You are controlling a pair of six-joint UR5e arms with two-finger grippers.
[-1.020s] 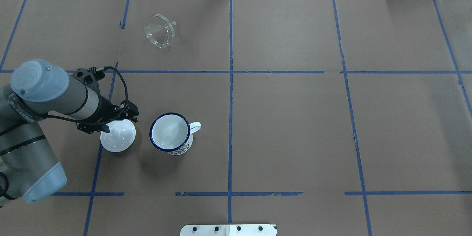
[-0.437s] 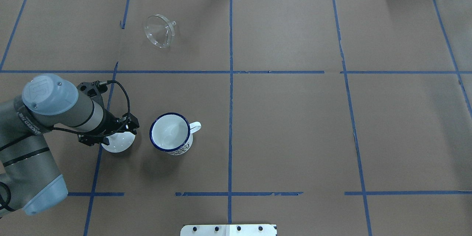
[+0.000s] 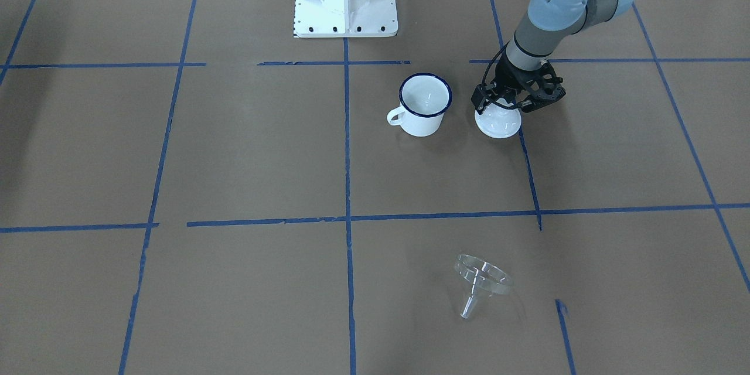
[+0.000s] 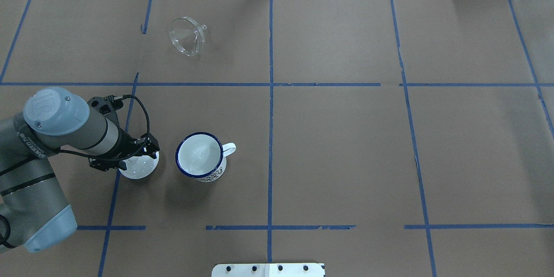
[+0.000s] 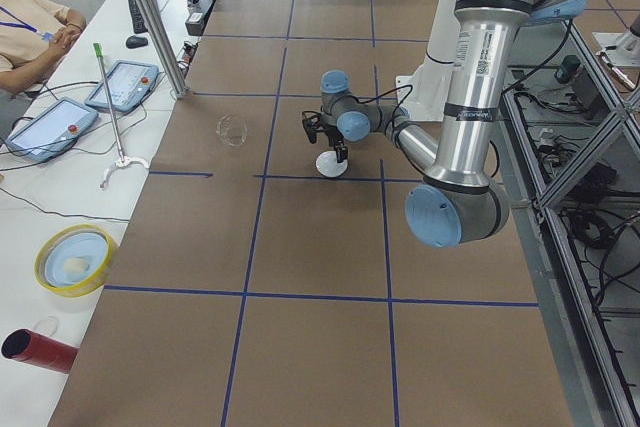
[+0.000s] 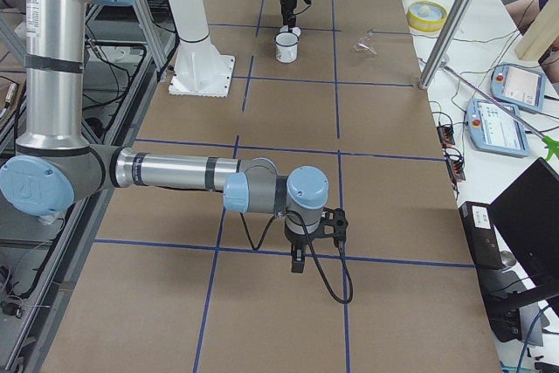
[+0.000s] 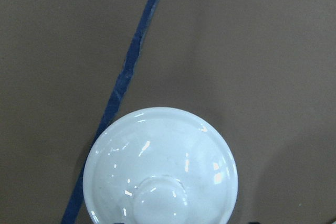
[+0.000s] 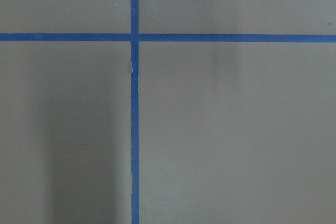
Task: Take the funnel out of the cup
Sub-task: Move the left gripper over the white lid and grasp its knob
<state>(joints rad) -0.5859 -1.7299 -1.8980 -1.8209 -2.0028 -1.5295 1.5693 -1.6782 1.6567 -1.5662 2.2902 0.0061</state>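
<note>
**Funnel out of cup, far from left pincer**

The funnel (image 4: 187,42) is seen lying on its side on the surface (image 4: 346,138), out of the cup (image 4: 200,157) and well apart from the left pincer (image 3: 504,106). That pincer is held directly over a white lid (image 4: 140,169) just beside the cup. Its fingers are wide apart, with nothing gripped yet. The right pincer (image 6: 298,261) is pointed down at the surface far away, and its fingers are wide open.
</note>
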